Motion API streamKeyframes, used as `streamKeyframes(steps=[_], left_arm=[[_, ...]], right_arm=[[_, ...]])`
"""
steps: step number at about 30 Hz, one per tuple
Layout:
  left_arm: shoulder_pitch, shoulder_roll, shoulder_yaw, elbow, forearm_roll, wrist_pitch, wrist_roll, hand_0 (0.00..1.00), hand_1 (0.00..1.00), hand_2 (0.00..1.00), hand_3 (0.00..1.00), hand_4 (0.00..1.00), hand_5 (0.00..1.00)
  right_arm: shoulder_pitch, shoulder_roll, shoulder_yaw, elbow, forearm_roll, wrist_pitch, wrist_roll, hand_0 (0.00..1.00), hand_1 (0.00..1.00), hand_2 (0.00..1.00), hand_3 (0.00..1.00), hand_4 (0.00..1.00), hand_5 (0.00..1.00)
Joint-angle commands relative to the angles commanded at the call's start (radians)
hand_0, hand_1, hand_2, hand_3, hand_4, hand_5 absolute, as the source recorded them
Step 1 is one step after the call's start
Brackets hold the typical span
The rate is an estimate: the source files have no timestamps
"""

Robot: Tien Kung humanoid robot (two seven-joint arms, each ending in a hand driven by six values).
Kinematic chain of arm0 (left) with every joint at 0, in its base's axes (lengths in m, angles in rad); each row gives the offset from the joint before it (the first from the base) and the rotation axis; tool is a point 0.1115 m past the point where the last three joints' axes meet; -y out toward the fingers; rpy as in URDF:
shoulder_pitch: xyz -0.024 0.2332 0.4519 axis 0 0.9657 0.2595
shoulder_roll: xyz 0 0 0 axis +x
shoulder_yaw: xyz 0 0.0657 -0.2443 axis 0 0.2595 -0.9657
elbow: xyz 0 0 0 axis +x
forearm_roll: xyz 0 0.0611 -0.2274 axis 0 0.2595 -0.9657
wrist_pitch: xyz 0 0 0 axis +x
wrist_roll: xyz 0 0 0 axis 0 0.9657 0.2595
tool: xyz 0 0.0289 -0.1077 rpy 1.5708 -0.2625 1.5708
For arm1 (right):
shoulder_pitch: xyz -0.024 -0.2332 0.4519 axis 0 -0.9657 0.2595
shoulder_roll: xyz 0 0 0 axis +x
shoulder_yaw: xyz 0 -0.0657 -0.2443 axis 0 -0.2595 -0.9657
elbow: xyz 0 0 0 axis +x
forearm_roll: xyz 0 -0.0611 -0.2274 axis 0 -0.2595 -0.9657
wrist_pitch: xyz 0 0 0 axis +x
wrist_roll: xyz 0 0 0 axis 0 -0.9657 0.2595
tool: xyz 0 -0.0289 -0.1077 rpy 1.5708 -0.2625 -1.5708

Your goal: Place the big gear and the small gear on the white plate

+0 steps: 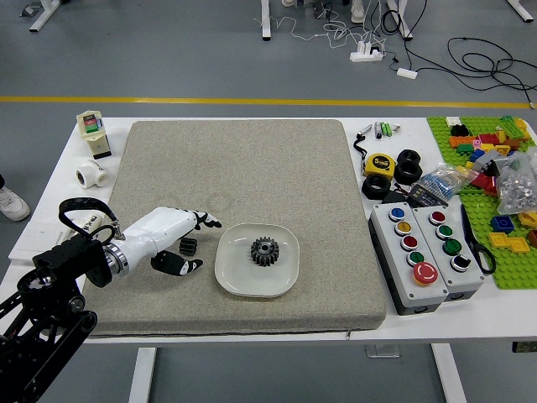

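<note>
Here, hand (161, 232) (spread) flanks small gear (188, 246).

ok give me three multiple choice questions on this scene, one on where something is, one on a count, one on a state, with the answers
1. Where is the smaller gear?
A) On the tape measure
B) On the green board
C) Between the thumb and fingers of the left hand

2. How many gears are on the white plate?
A) One
B) None
C) Three

3. How is the left hand?
A) Clenched into a fist
B) Open
C) Out of view

1 C: the gear shows in the gap between thumb and fingers.
2 A: only the bigger gear sits there, near the middle.
3 B: its thumb and fingers are spread well apart.
</note>
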Motion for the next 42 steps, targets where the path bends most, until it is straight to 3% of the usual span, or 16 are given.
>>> streamKeyframes(steps=[6,7,11,12,24,25,30,31,36,37,42], left_arm=[[-0.009,-0.009,-0.013,0.065,0.000,0.043,0.003,0.484,0.703,0.796,0.802,0.635,0.002],[-0.009,-0.012,-0.019,0.076,0.000,0.047,0.004,0.472,0.688,0.776,0.765,0.632,0.002],[-0.010,-0.018,-0.031,0.109,0.000,0.054,0.001,0.472,0.688,0.776,0.765,0.632,0.002],[-0.010,-0.018,-0.032,0.112,0.000,0.054,0.000,0.455,0.654,0.757,0.722,0.626,0.002],[-0.004,-0.017,-0.031,0.116,0.000,0.046,-0.009,0.446,0.639,0.747,0.706,0.610,0.002],[-0.005,-0.017,-0.030,0.116,0.000,0.047,-0.009,0.382,0.547,0.614,0.648,0.459,0.002],[-0.004,-0.017,-0.027,0.127,0.000,0.046,-0.005,0.382,0.547,0.614,0.648,0.459,0.002],[-0.003,-0.017,-0.026,0.128,0.000,0.045,-0.004,0.300,0.356,0.402,0.487,0.264,0.002],[-0.001,-0.017,-0.022,0.135,0.000,0.036,-0.003,0.300,0.356,0.402,0.487,0.264,0.002],[-0.001,-0.017,-0.021,0.135,0.000,0.035,-0.004,0.286,0.272,0.344,0.429,0.192,0.002],[0.003,-0.013,-0.023,0.131,0.000,0.033,-0.004,0.286,0.272,0.344,0.429,0.192,0.002]], right_arm=[[0.000,0.000,-0.003,0.000,0.003,0.000,0.000,0.601,0.608,0.695,0.556,0.754,0.669],[0.000,0.000,-0.003,0.000,0.003,0.000,0.000,0.602,0.608,0.696,0.557,0.753,0.669],[0.000,-0.001,-0.003,0.000,0.003,0.001,0.001,0.602,0.608,0.696,0.557,0.753,0.669],[0.001,-0.001,-0.003,0.000,0.003,0.001,0.001,0.601,0.608,0.696,0.556,0.753,0.668],[0.001,-0.001,-0.002,0.000,0.002,0.001,0.000,0.602,0.608,0.696,0.556,0.753,0.667],[0.001,-0.001,-0.003,0.000,0.002,0.001,0.000,0.602,0.608,0.696,0.556,0.753,0.666],[-0.001,0.000,-0.004,0.000,0.005,0.000,0.000,0.602,0.608,0.696,0.556,0.753,0.666],[-0.001,0.000,-0.004,0.000,0.005,0.000,0.000,0.601,0.608,0.696,0.556,0.754,0.666],[-0.005,0.000,-0.005,0.000,0.004,0.001,0.001,0.601,0.608,0.696,0.556,0.754,0.666],[-0.005,0.000,-0.005,0.000,0.004,0.001,0.001,0.601,0.608,0.696,0.557,0.753,0.668],[-0.008,0.000,-0.004,0.000,0.004,0.001,0.001,0.601,0.608,0.696,0.557,0.753,0.668]])
